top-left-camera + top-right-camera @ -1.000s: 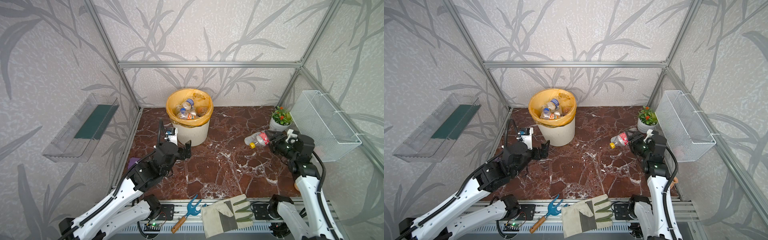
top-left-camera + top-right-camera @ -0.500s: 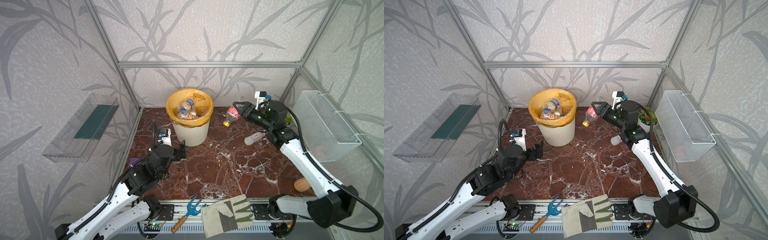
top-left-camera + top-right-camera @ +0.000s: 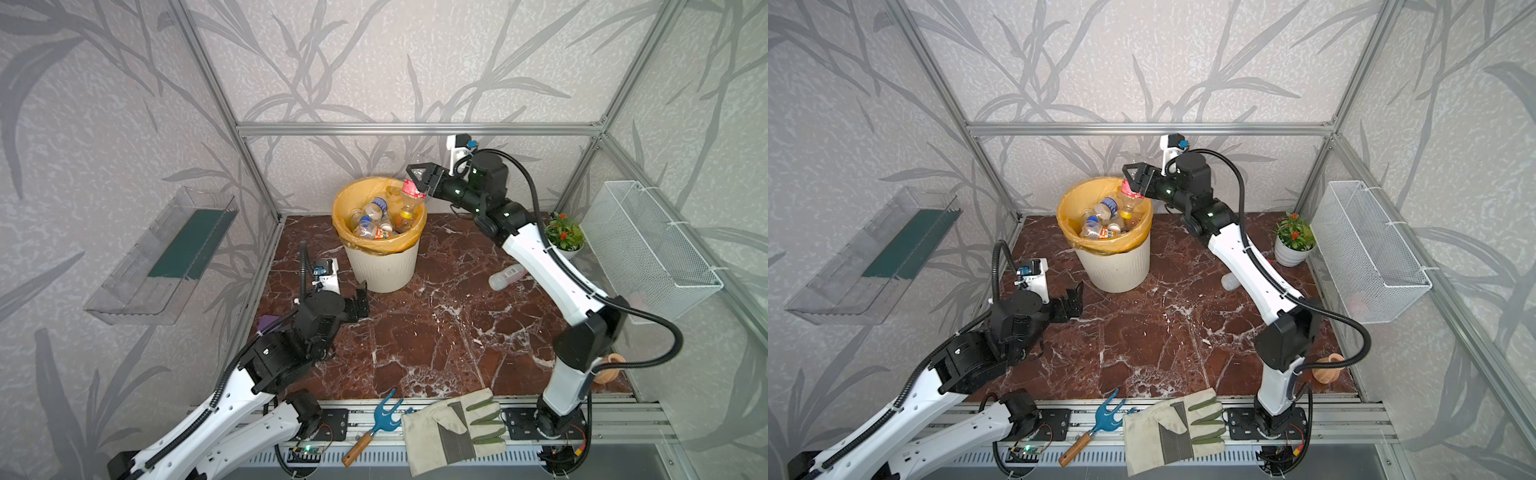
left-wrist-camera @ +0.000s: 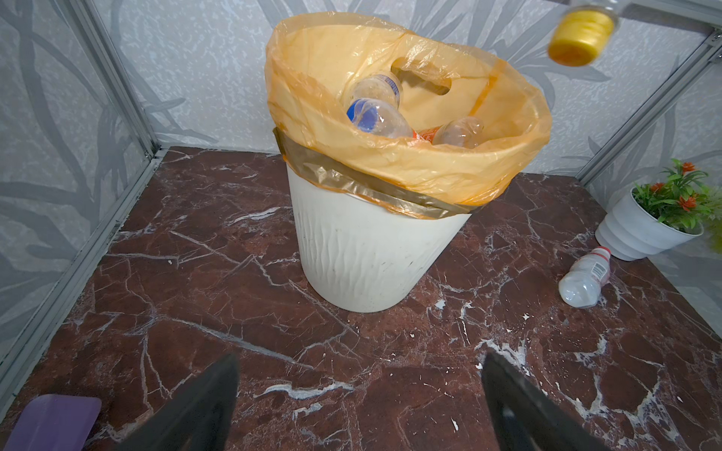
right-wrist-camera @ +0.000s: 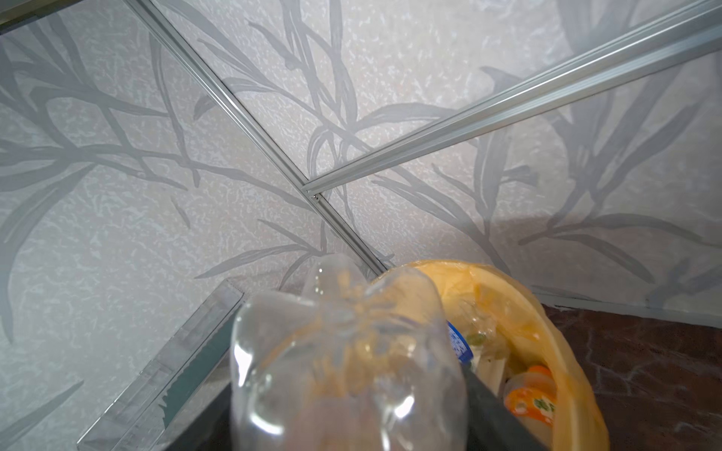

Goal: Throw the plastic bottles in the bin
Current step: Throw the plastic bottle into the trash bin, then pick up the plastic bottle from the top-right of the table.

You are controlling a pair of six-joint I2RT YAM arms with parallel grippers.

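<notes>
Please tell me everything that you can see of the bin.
The bin is a round, cream-white bucket of ribbed plastic, wider at the top than at the base. It stands upright on the far part of the red-brown marble floor. A yellow-orange plastic bag lines it and folds out over the rim, with a brownish band under the fold. Several mostly clear bottles lie piled high inside.
</notes>
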